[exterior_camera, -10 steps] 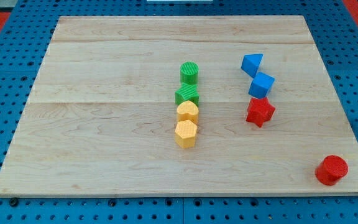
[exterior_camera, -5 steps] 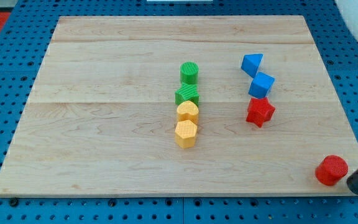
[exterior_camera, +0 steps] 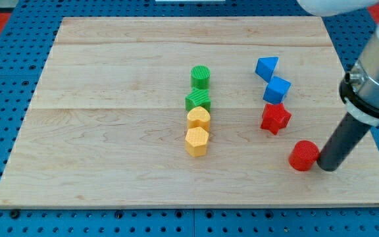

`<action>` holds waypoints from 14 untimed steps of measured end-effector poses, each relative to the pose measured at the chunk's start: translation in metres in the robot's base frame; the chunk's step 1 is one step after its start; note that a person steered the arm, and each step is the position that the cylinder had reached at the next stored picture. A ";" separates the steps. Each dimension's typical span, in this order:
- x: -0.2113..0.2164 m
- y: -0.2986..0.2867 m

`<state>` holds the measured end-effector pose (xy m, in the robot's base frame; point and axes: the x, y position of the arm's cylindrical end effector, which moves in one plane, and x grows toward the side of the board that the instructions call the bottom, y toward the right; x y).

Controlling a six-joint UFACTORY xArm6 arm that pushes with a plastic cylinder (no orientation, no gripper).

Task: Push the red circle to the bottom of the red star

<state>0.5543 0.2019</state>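
The red circle [exterior_camera: 303, 156] lies on the wooden board [exterior_camera: 110, 131], below and to the right of the red star [exterior_camera: 275, 118], with a gap between them. My tip [exterior_camera: 326, 167] is on the board, touching the red circle's right side. The dark rod slants up to the view's right from there.
A blue triangle [exterior_camera: 266, 67] and a blue cube [exterior_camera: 277, 89] stand just above the red star. In the middle, a column runs top to bottom: green cylinder [exterior_camera: 201, 77], green star [exterior_camera: 198, 101], yellow heart [exterior_camera: 199, 118], yellow hexagon [exterior_camera: 197, 141].
My rod came in from the view's right and pushed the red circle up and left from the board's bottom right corner toward the red star. The other blocks have not moved.
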 end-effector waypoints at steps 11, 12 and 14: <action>0.020 -0.039; 0.019 -0.053; 0.008 -0.056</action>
<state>0.5623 0.1460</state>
